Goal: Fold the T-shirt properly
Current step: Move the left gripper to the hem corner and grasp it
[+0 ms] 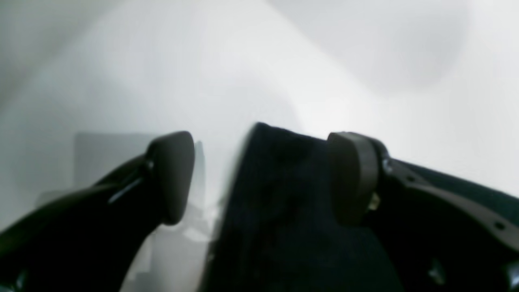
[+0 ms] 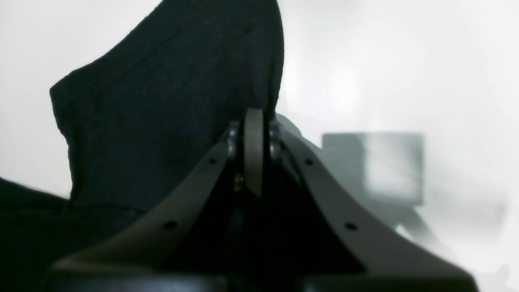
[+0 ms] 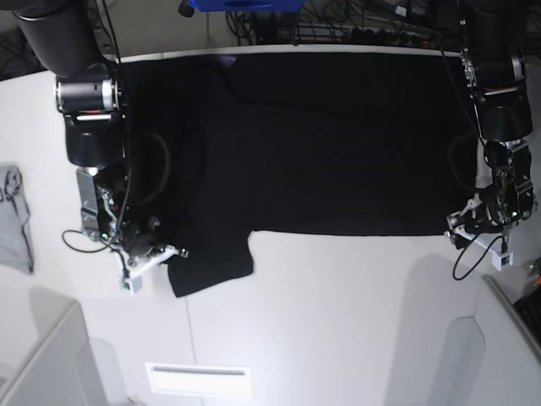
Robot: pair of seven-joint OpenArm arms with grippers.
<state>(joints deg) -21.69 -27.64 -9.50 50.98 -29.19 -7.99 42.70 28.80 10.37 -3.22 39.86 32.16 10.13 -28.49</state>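
Black T-shirt (image 3: 321, 144) spread flat across far half of white surface (image 3: 338, 321). Right claw (image 2: 254, 134) pressed together, pinching sleeve edge. Left claw (image 1: 259, 174) spread, shirt hem between pads, not clamped.

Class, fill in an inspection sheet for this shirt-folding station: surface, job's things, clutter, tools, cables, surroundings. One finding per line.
Surface: white table, bare along the near side.
Job's things: black T-shirt spread flat across the far half, one sleeve jutting toward the near edge.
Clutter: small grey garment at the table's edge.
Tools: right tool shut on the T-shirt by the sleeve; left tool open, cloth lying between its fingers.
Cables: black leads loop beside both arms; a tangle behind the table.
Surroundings: blue object behind the far edge.
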